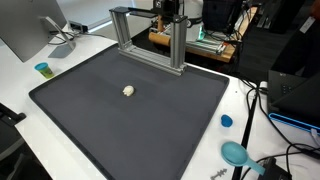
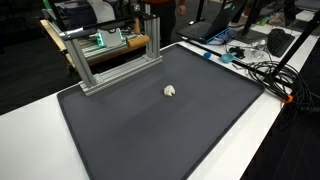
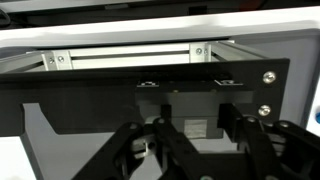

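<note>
Pincer (image 3: 190, 160) links fill the 6 o'clock edge of the wrist view, dark and blurred. The tips run out of the picture, so cannot tell whether it is clenched or released.

Just ahead, toward 12 o'clock, sits a black plate (image 3: 150, 95) with two screws at its 3 o'clock end. Behind the plate is the aluminium frame (image 3: 130, 55), silver bars with corner brackets. Cannot tell whether the plate belongs to the frame.

In an exterior view the frame (image 1: 150, 42) stands upright on the 12 o'clock edge of a dark grey mat (image 1: 120, 135). The arm (image 1: 172, 12) shows just beyond its top bar, at 12 o'clock. Cannot tell whether they touch.

A small white lump (image 1: 128, 90) lies on the mat near its middle, a bit toward 12 o'clock, well apart from frame and arm.

The mat lies on a white worktop (image 2: 30, 115).
- Off the mat at 9 o'clock: blue cup (image 1: 42, 69).
- At 10 o'clock: monitor (image 1: 30, 30).
- At 3 o'clock, just off the mat edge: blue cap (image 1: 226, 121).
- At 4 o'clock: teal round thing (image 1: 235, 152).

In an exterior view, cables (image 2: 265, 75) sprawl on the worktop at 2 o'clock.
</note>
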You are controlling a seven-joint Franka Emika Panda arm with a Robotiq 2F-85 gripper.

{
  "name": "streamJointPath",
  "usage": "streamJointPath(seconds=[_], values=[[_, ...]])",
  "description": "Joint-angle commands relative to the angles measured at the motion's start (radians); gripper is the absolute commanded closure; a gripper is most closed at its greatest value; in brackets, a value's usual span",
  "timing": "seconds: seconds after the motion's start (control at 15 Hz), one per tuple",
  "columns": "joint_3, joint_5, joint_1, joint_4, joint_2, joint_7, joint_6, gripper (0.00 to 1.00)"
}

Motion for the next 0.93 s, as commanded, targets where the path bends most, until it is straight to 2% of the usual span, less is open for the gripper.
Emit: streamJointPath(seconds=[0.0, 0.13, 0.2, 0.33, 0.53, 0.73, 0.8, 0.87], values=[[0.026, 0.017, -0.017, 0.018, 0.026, 0.079, 0.003, 0.73], [0.039, 0.012, -0.029, 0.024, 0.033, 0.136, 0.013, 0.73], [0.002, 0.056, 0.006, 0.033, 0.033, 0.062, -0.003, 0.73], [0.035, 0.001, -0.045, 0.041, 0.029, 0.155, 0.076, 0.73], [0.035, -0.040, -0.078, 0.113, 0.086, 0.162, 0.169, 0.73], [0.028, -0.079, -0.100, 0.189, 0.145, 0.138, 0.122, 0.73], [0.027, -0.090, -0.104, 0.197, 0.150, 0.136, 0.114, 0.32], [0.029, -0.095, -0.108, 0.203, 0.154, 0.145, 0.091, 0.23]])
